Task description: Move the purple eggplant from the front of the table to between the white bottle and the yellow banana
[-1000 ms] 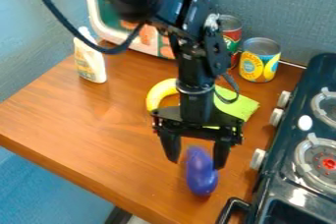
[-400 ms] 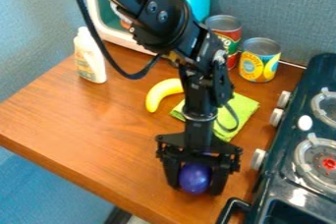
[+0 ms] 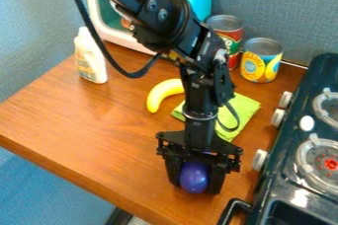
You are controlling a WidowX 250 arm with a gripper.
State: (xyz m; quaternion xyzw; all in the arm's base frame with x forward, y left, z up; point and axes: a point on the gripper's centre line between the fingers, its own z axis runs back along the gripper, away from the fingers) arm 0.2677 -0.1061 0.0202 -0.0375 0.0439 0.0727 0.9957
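Observation:
The black gripper (image 3: 196, 185) is low over the wooden counter near its front right, beside the stove. Its two fingers are shut on a purple eggplant-like toy (image 3: 193, 176), one finger pressed to each side. The toy's rounded near end shows between the fingers, while the gripper body hides the rest. Behind the wrist lies a green cloth (image 3: 245, 109), partly covered by the arm. A yellow banana (image 3: 162, 93) rests on the counter to the left of the cloth.
The stove (image 3: 290, 169) with its knobs and handle borders the right side. Two cans (image 3: 261, 61) and a white bottle (image 3: 90, 57) stand farther back. The counter's front edge (image 3: 86, 177) runs diagonally at lower left.
The gripper has come down and nearer the camera, around the purple toy. Its fingers have drawn closer together onto the toy, and more of the cloth and banana shows.

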